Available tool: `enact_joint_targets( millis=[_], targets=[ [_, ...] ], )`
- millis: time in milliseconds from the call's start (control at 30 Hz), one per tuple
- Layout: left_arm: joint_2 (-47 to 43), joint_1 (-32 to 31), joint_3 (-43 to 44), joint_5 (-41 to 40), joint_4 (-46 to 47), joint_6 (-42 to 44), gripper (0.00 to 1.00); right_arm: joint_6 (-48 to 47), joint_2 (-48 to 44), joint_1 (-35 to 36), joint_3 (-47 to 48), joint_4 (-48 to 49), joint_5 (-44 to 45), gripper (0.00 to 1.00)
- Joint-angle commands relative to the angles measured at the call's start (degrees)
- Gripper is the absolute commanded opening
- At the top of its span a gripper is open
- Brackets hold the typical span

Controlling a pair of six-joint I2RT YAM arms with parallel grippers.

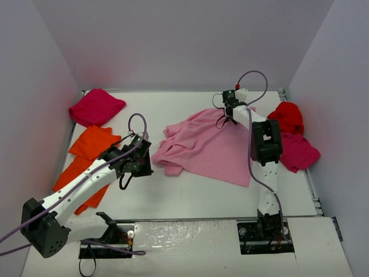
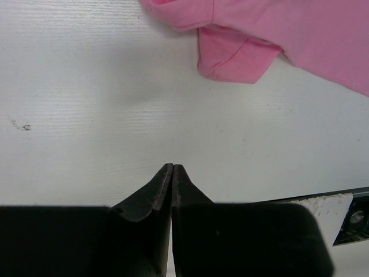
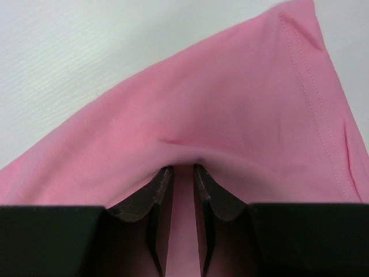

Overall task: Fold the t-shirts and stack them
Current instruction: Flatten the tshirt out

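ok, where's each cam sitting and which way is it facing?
Top: above and behind the left arm and right arm, looking down at the table; both arms show.
Left wrist: on the left arm, facing bare table past the shut left end effector; pink shirt at top.
Right wrist: looks down past the parted right end effector onto the shirt.
Shared: all three see the pink shirt.

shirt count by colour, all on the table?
Light pink shirt: 1
Orange shirts: 2, overlapping at left
Magenta-crimson shirts: 2, one far left, one at right
Bright red shirt: 1
Total: 6
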Motion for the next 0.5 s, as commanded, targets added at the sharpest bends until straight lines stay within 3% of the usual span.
enact_joint_targets(
  millis=[0,100,233,300,467],
  targets=[
    [-1.9,0.5,1.0,-1.7,0.0,-0.6,0.00,-3.1,-7.2,0.2,-0.9,-0.6,-6.1,0.31],
    [-1.9,0.5,0.3,-2.1,1.4,-0.7,0.00,-4.2,-14.3,3.7,-3.4,-0.3,-9.7,0.45],
    [-2.2,0.6,-0.7,-3.0,4.0,-1.8,0.00,-3.6,-21.5,13.0,-6.2,-0.7,-16.9,0.47],
    [-4.1,0.5,-1.2,-4.6,5.0,-3.3,0.00,-3.7,-21.5,19.2,-5.0,-1.6,-19.8,0.47],
    [-15.1,0.5,-4.0,-8.3,9.1,-5.8,0.00,-5.3,-15.5,25.4,2.1,-2.7,-24.7,0.47]
  ],
)
